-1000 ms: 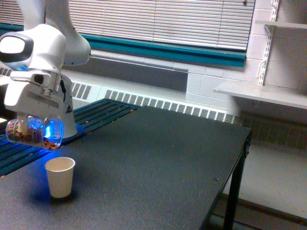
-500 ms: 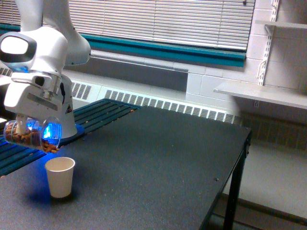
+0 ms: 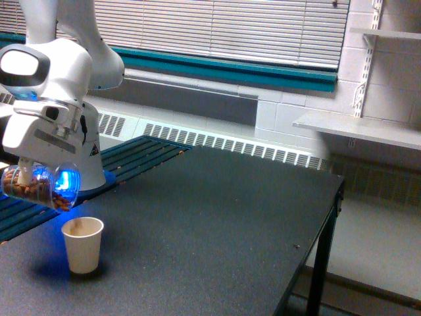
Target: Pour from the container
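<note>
Fingers [image 3: 29,179] mostly hidden behind the white hand housing and blue glow; they appear clamped on the container [image 3: 39,187], gap width can't be read. Container is clear plastic, tipped nearly on its side, mouth toward the exterior view's right and slightly down, held in the air above and just to the left of the paper cup [image 3: 83,244]. Not touching the cup. Blue light shines through the container wall and throws a blue patch on the bench [image 3: 217,230] around the cup base.

Bench is dark, flat, matte black top, black leg at the exterior view's right edge. Robot arm [image 3: 62,59] white, base on a dark slatted blue-lit surface [image 3: 141,155] at the left. Behind: window blinds [image 3: 223,29], teal sill strip, long white radiator grille [image 3: 237,146], white block wall, white shelf [image 3: 358,128] on brackets at right.

Container holds brown bits, piled along its lower side near the mouth. Paper cup upright on the bench, cream-white, some brown visible just inside the rim.
</note>
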`<action>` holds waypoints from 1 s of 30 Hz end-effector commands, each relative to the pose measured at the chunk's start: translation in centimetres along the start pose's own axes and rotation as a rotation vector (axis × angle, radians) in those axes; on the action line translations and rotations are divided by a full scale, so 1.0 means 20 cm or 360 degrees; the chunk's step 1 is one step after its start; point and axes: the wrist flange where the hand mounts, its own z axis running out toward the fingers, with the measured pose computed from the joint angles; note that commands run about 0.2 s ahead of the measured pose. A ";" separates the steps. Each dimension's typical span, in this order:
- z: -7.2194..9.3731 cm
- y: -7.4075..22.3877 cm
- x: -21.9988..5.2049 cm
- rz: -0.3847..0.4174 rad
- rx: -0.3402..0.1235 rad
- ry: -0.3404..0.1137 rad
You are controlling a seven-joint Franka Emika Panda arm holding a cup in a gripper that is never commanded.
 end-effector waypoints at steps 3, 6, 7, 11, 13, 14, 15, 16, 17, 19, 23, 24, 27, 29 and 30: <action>-0.02 -0.03 0.03 -0.0026 -0.0014 0.0020; -0.02 -0.04 0.04 -0.0039 -0.0018 0.0022; -0.02 -0.04 0.05 -0.0043 -0.0019 0.0023; -0.03 -0.04 0.05 -0.0066 -0.0033 0.0028; -0.03 -0.05 0.05 -0.0077 -0.0037 0.0023; -0.03 -0.05 0.05 -0.0083 -0.0039 0.0020; -0.03 -0.05 0.05 -0.0089 -0.0042 0.0019; -0.03 -0.05 0.06 -0.0096 -0.0046 0.0018; -0.03 -0.05 0.06 -0.0102 -0.0048 0.0017; -0.03 -0.06 0.06 -0.0114 -0.0052 0.0015; -0.03 -0.06 0.05 -0.0141 -0.0062 0.0014; -0.03 -0.06 0.05 -0.0144 -0.0065 0.0012; -0.03 -0.06 0.04 -0.0161 -0.0078 0.0007; -0.03 -0.06 0.04 -0.0170 -0.0087 0.0006; -0.03 -0.06 0.03 -0.0175 -0.0094 0.0006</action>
